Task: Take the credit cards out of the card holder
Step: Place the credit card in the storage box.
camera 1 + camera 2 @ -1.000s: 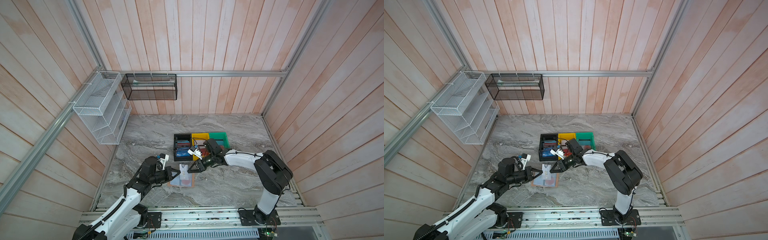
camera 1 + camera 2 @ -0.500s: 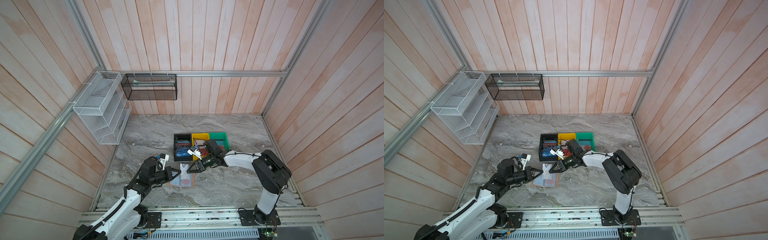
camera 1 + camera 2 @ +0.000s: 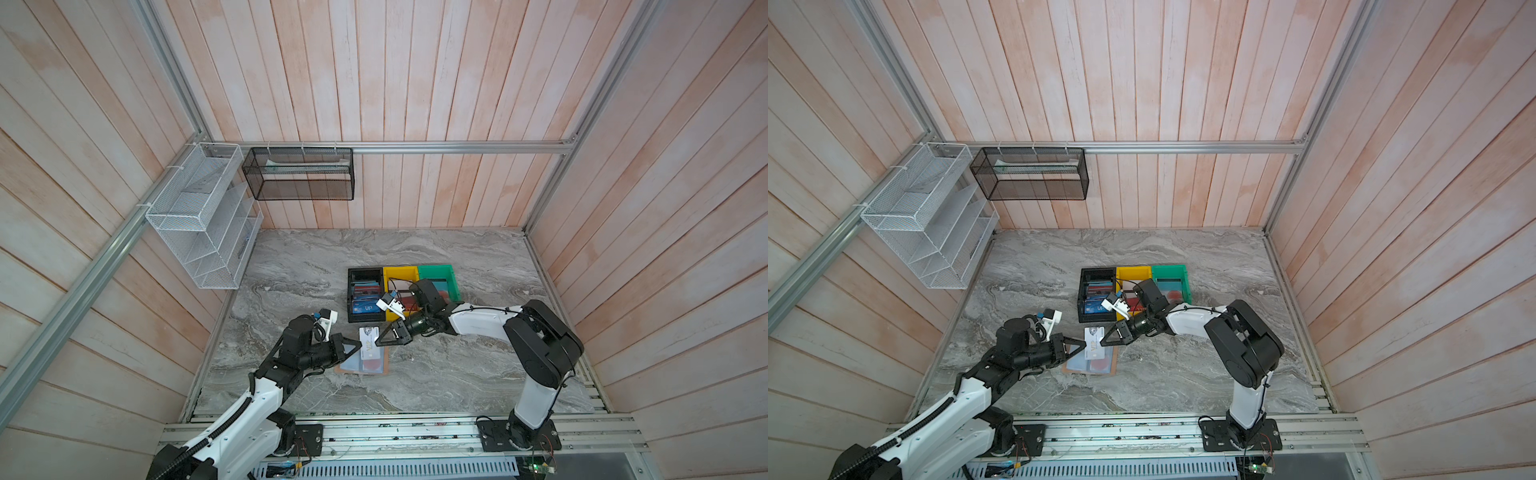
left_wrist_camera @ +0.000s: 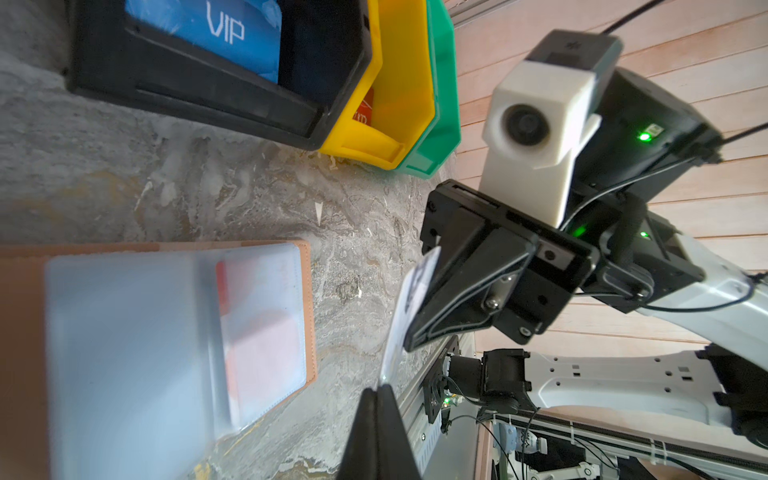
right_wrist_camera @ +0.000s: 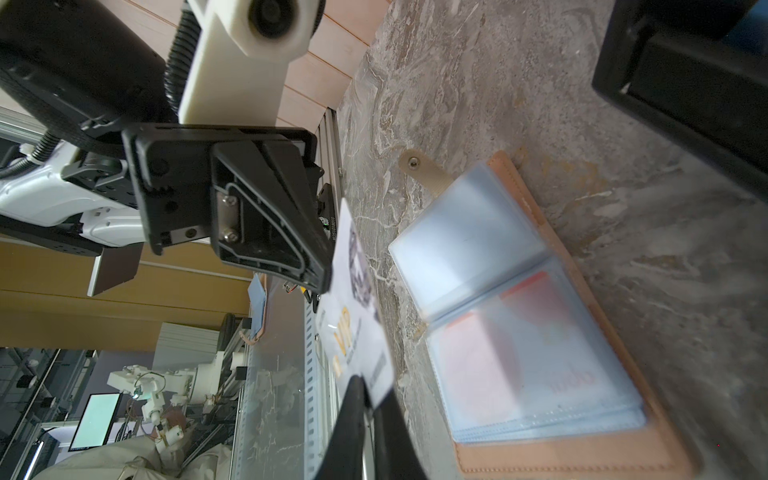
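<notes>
- The left gripper, on the left in both top views, is pinched tight on one edge of a white card lettered "VIP" in gold, and holds it in the air just above the card holder
- The right gripper is clamped on the opposite edge of the same white card, so both arms have hold of it at once. I take this for a hand-over, and which side will let go cannot be told
- The card holder lies open and flat on the marble table, under the two grippers and apart from the lifted card
- Progress: the white card is clear of the sleeves, so the task is partly done. At least one more card, the card with the red circle, sits inside a pale blue sleeve, and the cloudy plastic hides whether others lie behind it
- Further right and back stand the black bin, the yellow bin and the green bin, touching in a row. Cards lie in them, among them a blue "VIP" card, so drawn cards probably go there
- The top views give both arms and the layout, but the card is tiny there. The left wrist view shows it edge-on between the fingers, and shows an orange-red card in the yellow bin
- The right wrist view best shows the card's face, with its gold lettering and dark patterned patch, and the holder's snap tab
</notes>
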Controlling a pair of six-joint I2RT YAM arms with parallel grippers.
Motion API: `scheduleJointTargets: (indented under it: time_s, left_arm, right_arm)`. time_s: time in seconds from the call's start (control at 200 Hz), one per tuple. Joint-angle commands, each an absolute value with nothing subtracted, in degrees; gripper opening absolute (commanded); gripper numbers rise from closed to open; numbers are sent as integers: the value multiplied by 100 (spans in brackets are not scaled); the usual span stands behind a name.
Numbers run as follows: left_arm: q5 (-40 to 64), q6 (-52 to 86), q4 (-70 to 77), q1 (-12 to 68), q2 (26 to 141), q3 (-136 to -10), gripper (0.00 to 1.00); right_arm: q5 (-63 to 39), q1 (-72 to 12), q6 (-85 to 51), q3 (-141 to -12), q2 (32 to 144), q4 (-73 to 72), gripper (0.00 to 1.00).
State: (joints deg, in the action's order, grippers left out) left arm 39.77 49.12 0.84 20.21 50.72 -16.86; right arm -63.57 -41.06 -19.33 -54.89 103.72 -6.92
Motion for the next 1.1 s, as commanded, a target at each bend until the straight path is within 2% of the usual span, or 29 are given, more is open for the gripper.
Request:
scheduleJointTargets:
  time_s: [0.0, 0.095, 0.33, 0.425, 0.56, 0.7, 0.93, 1.095]
  left_arm:
    - [3948, 4878, 180, 2004, 5114, -1654, 0]
    - [3868, 4844, 105, 2004, 5116, -1655, 2]
    - [3684, 4786, -179, 2004, 4988, -1721, 22]
    - [3470, 4709, -446, 2004, 4887, -1799, 25]
    - [3241, 4667, -615, 1995, 4788, -1842, 26]
    - [3121, 4652, -650, 1995, 4890, -1841, 25]
    - [3085, 4658, -484, 1995, 5182, -1828, 24]
    - [3143, 4649, -426, 1995, 5300, -1829, 23]
  right_arm:
    - [-6524, -4123, -1938, -5423, 10175, -908, 3]
    - [-6467, -4122, -1951, -5430, 10099, -841, 0]
    - [-6397, -4081, -2058, -5384, 9877, -853, 0]
    - [-6365, -3982, -2152, -5330, 9747, -870, 0]
    - [-6188, -3711, -2308, -5238, 9396, -804, 0]
    - [-5863, -3078, -2723, -4993, 8662, -823, 0]
    - [-4923, -1545, -4448, -3967, 7085, -1491, 0]
    - [-4587, -959, -5438, -3290, 6351, -2189, 0]
